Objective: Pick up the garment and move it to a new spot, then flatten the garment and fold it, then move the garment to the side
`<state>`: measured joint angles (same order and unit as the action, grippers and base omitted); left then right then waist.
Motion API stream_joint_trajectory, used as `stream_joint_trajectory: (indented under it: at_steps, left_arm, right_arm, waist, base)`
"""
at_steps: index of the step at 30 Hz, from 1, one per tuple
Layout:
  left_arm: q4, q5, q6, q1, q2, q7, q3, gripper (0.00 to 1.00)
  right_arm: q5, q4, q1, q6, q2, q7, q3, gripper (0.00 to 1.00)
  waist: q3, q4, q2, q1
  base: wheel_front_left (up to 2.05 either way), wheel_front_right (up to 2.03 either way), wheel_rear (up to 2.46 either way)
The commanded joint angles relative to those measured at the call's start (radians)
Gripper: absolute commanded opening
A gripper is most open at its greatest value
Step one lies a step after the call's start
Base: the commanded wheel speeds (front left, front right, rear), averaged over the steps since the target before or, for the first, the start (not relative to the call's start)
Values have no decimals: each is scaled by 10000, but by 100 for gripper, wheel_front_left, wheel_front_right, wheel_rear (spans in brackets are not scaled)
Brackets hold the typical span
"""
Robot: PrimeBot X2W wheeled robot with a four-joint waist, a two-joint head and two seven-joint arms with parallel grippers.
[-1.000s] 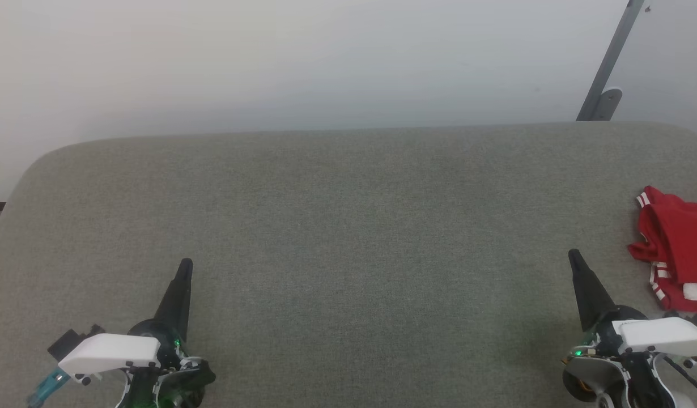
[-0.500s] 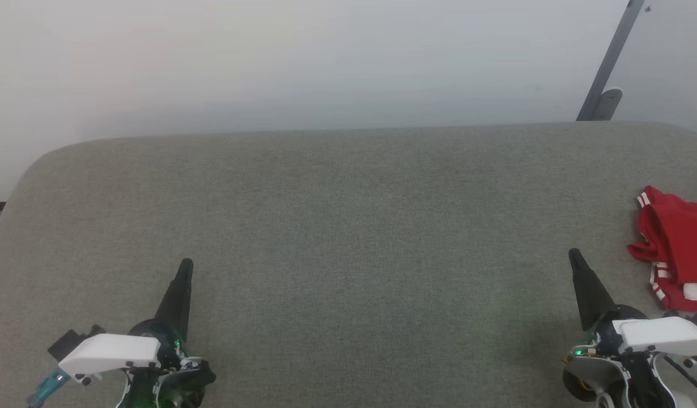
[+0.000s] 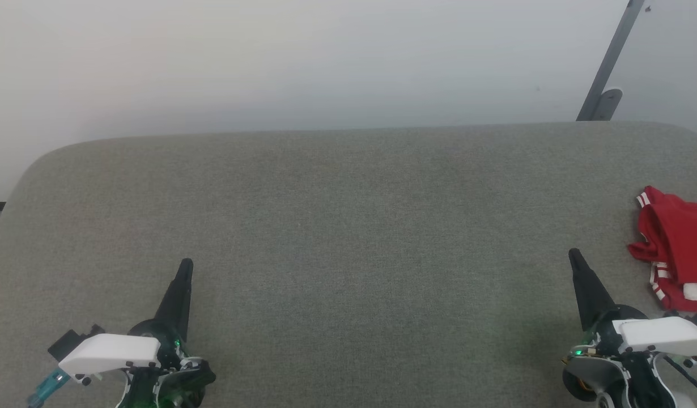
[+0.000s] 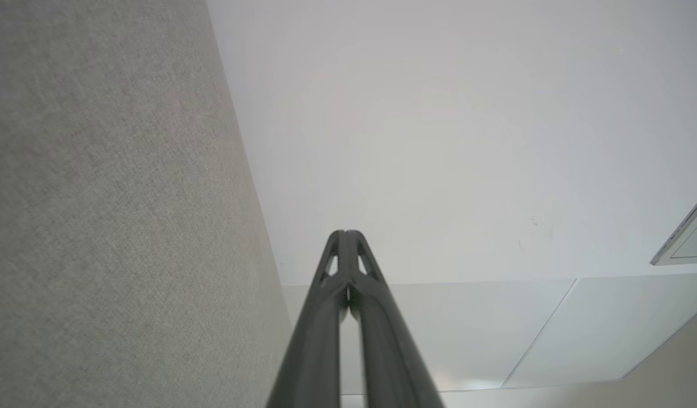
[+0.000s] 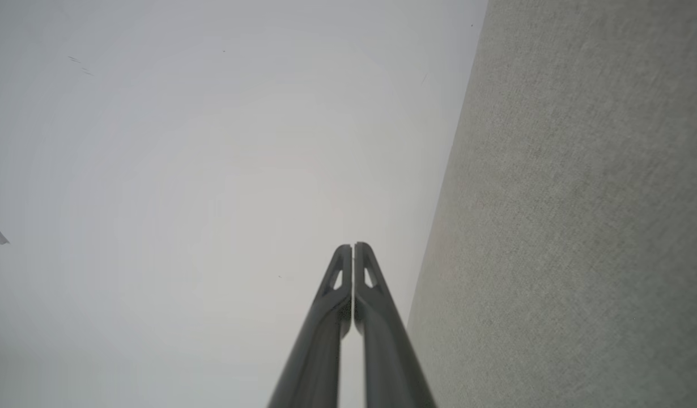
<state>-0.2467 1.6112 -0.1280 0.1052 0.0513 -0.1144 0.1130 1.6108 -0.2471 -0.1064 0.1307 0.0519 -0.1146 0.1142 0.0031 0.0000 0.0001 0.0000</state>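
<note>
The garment (image 3: pixel 676 246) lies loosely folded at the right edge of the head view, red with red-and-white striped trim and a bit of white; part of it runs off the frame. My right gripper (image 3: pixel 574 255) hovers just left of it, shut and empty, not touching the cloth. My left gripper (image 3: pixel 185 264) sits at the lower left, far from the garment, also shut with nothing in it. In the wrist views the left gripper (image 4: pixel 345 233) and the right gripper (image 5: pixel 353 246) have their fingers pressed together, pointing toward the pale wall.
A grey-green fabric surface (image 3: pixel 348 226) with rounded far corners spans the head view. Behind it is a pale wall. A slanted grey metal bracket (image 3: pixel 608 73) stands at the far right behind the surface. A white panel edge (image 4: pixel 683 238) appears in the left wrist view.
</note>
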Motion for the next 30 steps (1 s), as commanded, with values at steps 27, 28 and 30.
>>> stream_joint_trajectory:
  at_steps: [27, 28, 30]
  left_arm:
    - [1, 25, -50, 101, -34, -34, 20, 0]
    - [1, 25, -50, 101, -35, -34, 18, 0]
    - [1, 24, -50, 101, -34, -35, 19, 0]
  right_arm:
    - [40, 42, -57, 0, -38, -28, 11, 0]
    - [40, 42, -57, 0, -38, -28, 9, 0]
    - [40, 42, -57, 0, -38, -28, 11, 0]
  waist:
    - [0, 0, -1, 0]
    - [0, 0, -1, 0]
    - [0, 0, -1, 0]
  base:
    - [0, 0, 0]
    - [0, 0, 0]
    - [0, 0, 0]
